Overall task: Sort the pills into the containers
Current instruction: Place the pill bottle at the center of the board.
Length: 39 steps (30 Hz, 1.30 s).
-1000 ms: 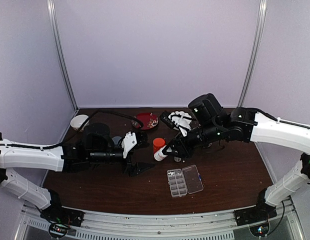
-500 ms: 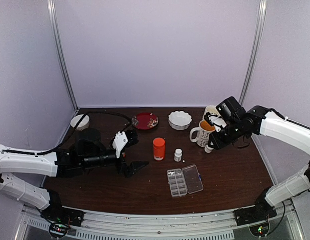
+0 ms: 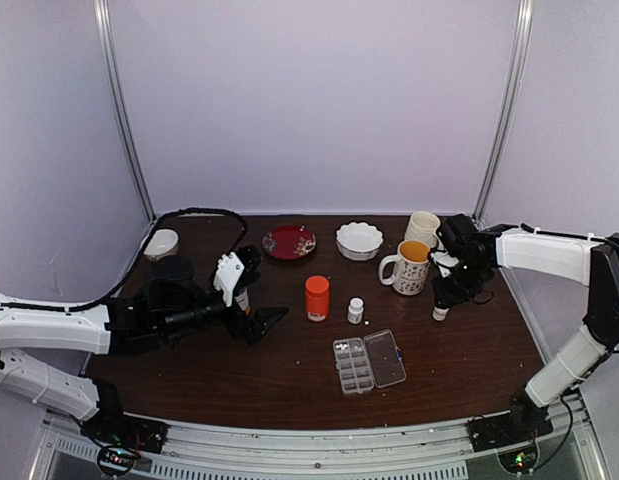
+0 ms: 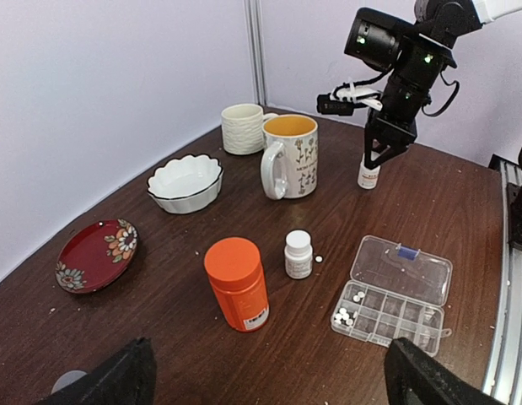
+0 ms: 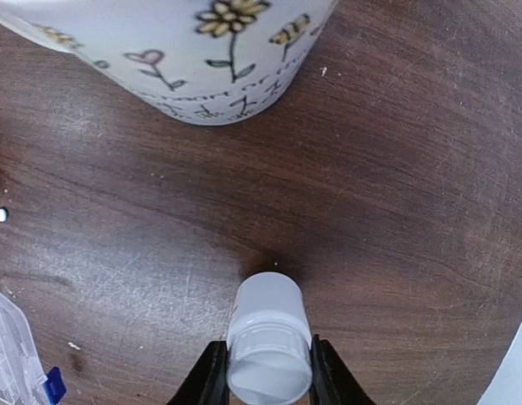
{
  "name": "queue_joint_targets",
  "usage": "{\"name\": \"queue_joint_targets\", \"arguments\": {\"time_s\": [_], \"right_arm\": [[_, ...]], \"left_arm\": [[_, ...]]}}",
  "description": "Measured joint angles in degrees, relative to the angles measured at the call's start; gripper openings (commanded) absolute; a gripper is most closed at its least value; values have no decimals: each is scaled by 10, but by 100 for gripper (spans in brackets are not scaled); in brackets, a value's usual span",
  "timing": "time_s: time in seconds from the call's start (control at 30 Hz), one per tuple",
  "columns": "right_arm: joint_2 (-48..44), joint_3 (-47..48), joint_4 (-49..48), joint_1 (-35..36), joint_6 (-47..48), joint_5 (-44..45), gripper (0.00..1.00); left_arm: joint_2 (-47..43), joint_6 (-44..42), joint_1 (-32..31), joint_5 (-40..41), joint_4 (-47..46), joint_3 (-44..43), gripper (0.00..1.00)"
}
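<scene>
The clear pill box (image 3: 369, 362) lies open near the table's front, lid folded to the right. In the left wrist view several pills (image 4: 348, 317) sit in the end compartments of the pill box (image 4: 394, 294), and one loose pill (image 4: 318, 258) lies beside a capped white bottle. My right gripper (image 5: 268, 368) is shut on a small uncapped white bottle (image 5: 267, 333), held upright with its base at the table right of the flowered mug (image 3: 411, 267). My left gripper (image 4: 269, 384) hangs open and empty, left of the orange bottle (image 3: 317, 297).
A capped small white bottle (image 3: 356, 310) stands between the orange bottle and the pill box. Along the back are a red plate (image 3: 291, 241), a white scalloped bowl (image 3: 359, 240) and a white cup (image 3: 423, 227). A small white bowl (image 3: 161, 243) sits far left.
My right arm has swung from the table's middle to the right side, carrying the small white bottle down beside the mug. My left gripper has opened wider and drawn back a little.
</scene>
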<state>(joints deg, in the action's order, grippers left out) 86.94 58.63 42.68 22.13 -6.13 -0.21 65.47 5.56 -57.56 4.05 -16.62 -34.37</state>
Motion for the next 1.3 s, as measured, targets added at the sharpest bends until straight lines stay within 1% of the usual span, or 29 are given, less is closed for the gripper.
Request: {"name": "queue_joint_targets", "arguments": {"time_s": [0.07, 0.1, 0.13, 0.17, 0.27, 0.33, 0.43, 0.57, 0.63, 0.83, 0.93, 1.07, 1.3], "right_arm": [[8, -8, -12, -8, 0, -2, 15], [11, -10, -15, -10, 1, -3, 22], [15, -13, -19, -12, 1, -5, 32], [18, -14, -23, -14, 1, -6, 39], [24, -18, -35, -16, 1, -10, 50], [24, -19, -38, -16, 2, -10, 52], [23, -19, -39, -17, 1, -10, 52], [7, -16, -32, -15, 1, -8, 46], [-1, -8, -23, -8, 2, -4, 45], [-1, 66, 4, 49, 1, -2, 38], [23, 111, 16, 86, 1, -11, 35], [79, 157, 28, 122, -1, -26, 31], [170, 213, 55, 153, -1, -41, 28]], "left_arm": [[0, 2, 0, 3, 0, 0, 97], [0, 2, 0, 5, 1, 0, 98], [0, 2, 0, 7, 1, 0, 98], [0, 2, 0, 7, 1, 0, 98], [0, 3, 0, 10, 2, 0, 97], [0, 4, 0, 11, 2, 0, 98], [0, 4, 0, 11, 2, 0, 98], [0, 3, 0, 11, 4, 0, 98], [0, 3, 0, 11, 4, 0, 97], [0, 3, 0, 14, 5, 0, 98], [0, 3, 0, 16, 10, 0, 97], [-1, 3, 0, 19, 17, 0, 98], [-17, 3, 1, 27, 18, 0, 98]]}}
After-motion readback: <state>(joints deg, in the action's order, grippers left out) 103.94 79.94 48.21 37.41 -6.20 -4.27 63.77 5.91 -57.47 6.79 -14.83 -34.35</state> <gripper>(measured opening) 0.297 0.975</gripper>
